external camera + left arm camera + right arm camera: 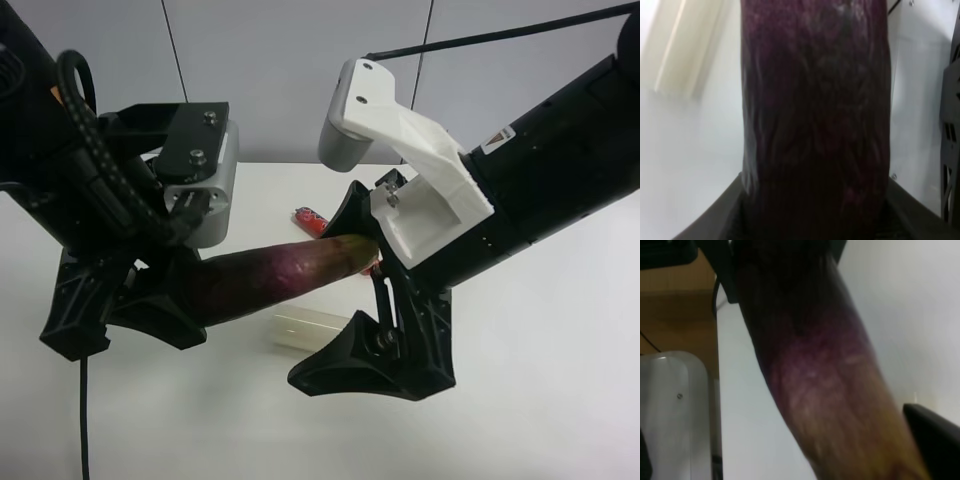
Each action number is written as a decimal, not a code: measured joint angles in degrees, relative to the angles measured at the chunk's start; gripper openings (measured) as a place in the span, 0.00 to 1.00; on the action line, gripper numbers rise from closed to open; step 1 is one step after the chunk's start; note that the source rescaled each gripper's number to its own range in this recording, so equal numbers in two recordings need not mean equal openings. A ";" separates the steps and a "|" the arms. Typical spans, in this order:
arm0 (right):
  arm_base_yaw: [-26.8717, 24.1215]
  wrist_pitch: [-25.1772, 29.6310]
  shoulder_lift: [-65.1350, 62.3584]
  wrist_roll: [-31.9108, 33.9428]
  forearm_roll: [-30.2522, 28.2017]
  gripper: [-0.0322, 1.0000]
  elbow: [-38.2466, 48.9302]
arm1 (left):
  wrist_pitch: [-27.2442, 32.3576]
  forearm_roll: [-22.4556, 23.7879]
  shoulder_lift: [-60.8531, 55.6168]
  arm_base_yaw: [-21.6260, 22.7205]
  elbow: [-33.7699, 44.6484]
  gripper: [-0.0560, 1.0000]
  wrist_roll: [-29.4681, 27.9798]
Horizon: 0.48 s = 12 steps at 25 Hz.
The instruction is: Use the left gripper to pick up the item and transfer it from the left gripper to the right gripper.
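The dark purple eggplant hangs level above the white table. The left gripper, with its grey-silver block, is at the exterior high view's left and is shut on the eggplant's thick dark end. The eggplant fills the left wrist view. The right gripper, with its white housing, is open. Its jaws stand wide apart above and below the eggplant's pale tip, without clamping it. In the right wrist view the eggplant runs close past one of the black fingers.
A white cylinder candle lies on the table under the eggplant and also shows in the left wrist view. A red patterned sausage lies farther back. A grey wall stands behind the table.
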 joint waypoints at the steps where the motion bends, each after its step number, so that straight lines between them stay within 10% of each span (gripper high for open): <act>1: 0.00 0.00 0.13 -0.01 0.19 0.98 0.00 | 0.14 -0.43 0.00 0.00 -0.45 0.05 0.05; 8: 0.00 -1.30 0.65 -0.26 2.15 0.90 0.00 | 1.76 -1.71 0.00 0.00 -1.09 0.05 1.55; 12: 0.00 -1.42 0.65 -0.31 3.72 0.66 0.00 | 1.83 -1.86 0.00 0.00 -1.20 0.05 1.69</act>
